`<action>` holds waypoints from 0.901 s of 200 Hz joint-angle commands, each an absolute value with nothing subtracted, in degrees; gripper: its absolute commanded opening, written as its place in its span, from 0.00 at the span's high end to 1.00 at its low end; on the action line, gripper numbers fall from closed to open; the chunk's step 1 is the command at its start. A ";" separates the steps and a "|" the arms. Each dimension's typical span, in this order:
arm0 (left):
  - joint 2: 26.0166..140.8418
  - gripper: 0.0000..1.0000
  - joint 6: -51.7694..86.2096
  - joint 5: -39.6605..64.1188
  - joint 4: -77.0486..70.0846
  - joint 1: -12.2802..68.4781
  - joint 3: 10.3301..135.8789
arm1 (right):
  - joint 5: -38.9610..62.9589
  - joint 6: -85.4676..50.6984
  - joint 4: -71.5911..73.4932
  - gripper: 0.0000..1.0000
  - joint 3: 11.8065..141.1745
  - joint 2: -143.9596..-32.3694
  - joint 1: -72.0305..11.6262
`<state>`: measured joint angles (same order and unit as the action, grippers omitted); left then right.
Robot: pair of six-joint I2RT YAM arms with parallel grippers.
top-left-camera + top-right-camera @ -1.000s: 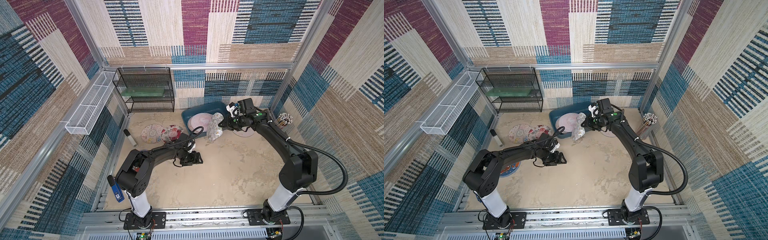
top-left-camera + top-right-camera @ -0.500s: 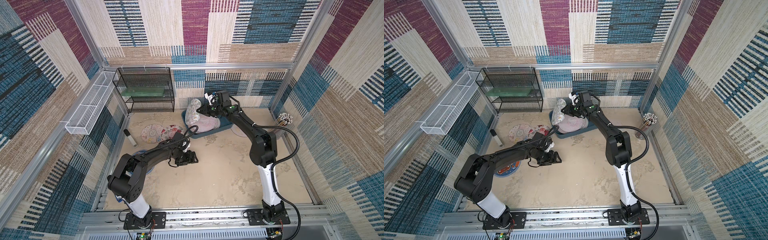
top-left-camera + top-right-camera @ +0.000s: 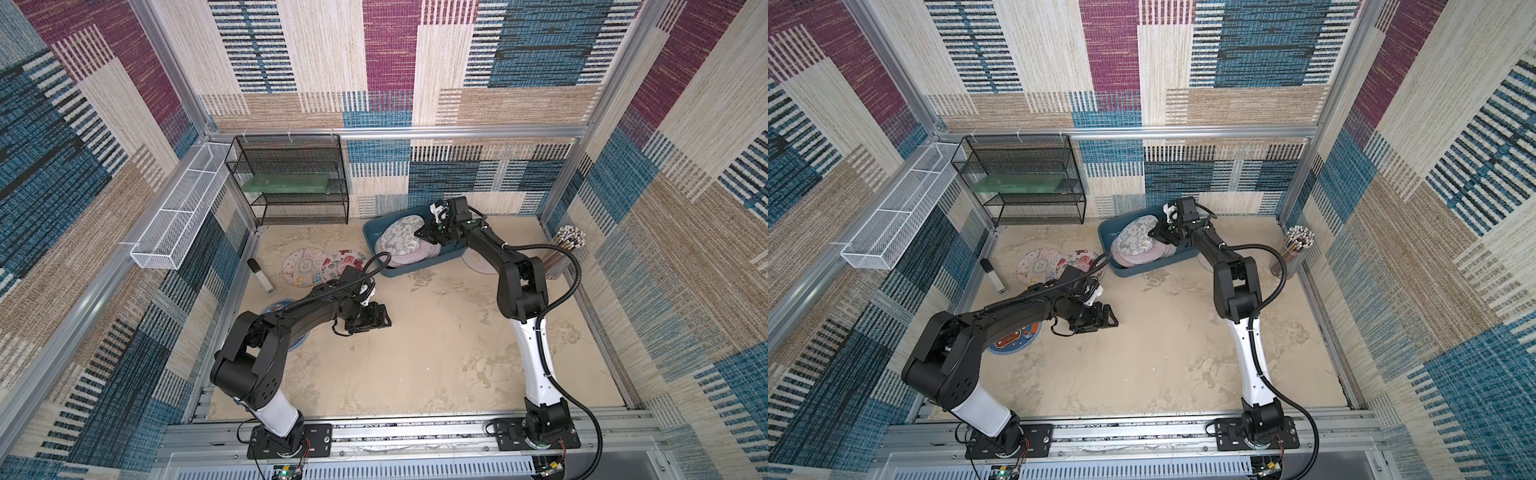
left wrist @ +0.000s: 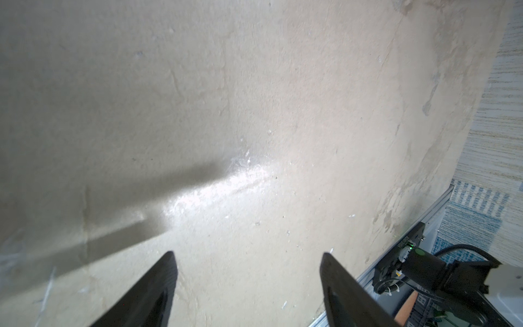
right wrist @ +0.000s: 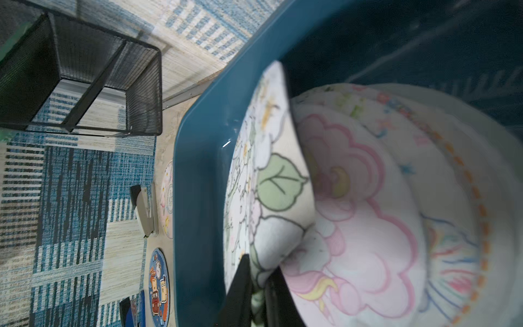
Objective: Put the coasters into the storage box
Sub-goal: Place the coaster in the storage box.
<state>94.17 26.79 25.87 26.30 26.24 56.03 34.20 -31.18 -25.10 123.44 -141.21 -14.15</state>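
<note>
1. Your right pincer (image 5: 260, 266) is pressed together on the edge of a floral coaster (image 5: 271, 175) printed with white blossoms and a green leaf.
2. That floral coaster (image 3: 399, 241) is tilted up, not flat. It sits inside the storage box (image 3: 372, 228) at the box's left end, over the top of the stack. You cannot tell whether it touches the wall.
3. The storage box (image 3: 1106, 232) stands at the back of the worktop (image 3: 436, 353), just right of the black wire rack (image 3: 291, 183).
4. A stack of coasters (image 5: 353, 215) already lies in the box. The top one shows a pink unicorn print, and paler ones show beneath it.
5. Your left pincer (image 4: 247, 254) is spread wide with nothing between its fingers. It hangs over bare worktop, well apart from the box.
6. Two pale coasters (image 3: 324, 266) lie flat on the worktop, overlapping each other, between the rack and your left arm.
7. A dark blue coaster (image 3: 1013, 338) lies flat under your left arm, partly hidden by it.
8. One more pale coaster (image 3: 478, 262) lies on the worktop just right of the box, partly behind your right arm.
9. A white mesh basket (image 3: 183, 212) hangs on the left wall.
</note>
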 commanded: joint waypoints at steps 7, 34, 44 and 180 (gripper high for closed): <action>94.57 0.22 26.81 26.27 24.96 26.10 56.03 | 34.09 -30.24 -26.61 0.85 123.41 -141.88 -13.41; 94.83 0.22 26.97 26.21 24.87 26.10 56.27 | 34.23 -31.84 -27.25 0.70 122.76 -141.54 -12.82; 94.74 0.21 27.12 26.10 24.87 26.10 56.33 | 33.26 -31.82 -26.87 0.59 121.92 -140.41 -12.75; 97.84 0.21 26.73 26.28 24.60 26.60 61.39 | 23.71 -23.76 -38.64 0.26 111.89 -122.86 -7.77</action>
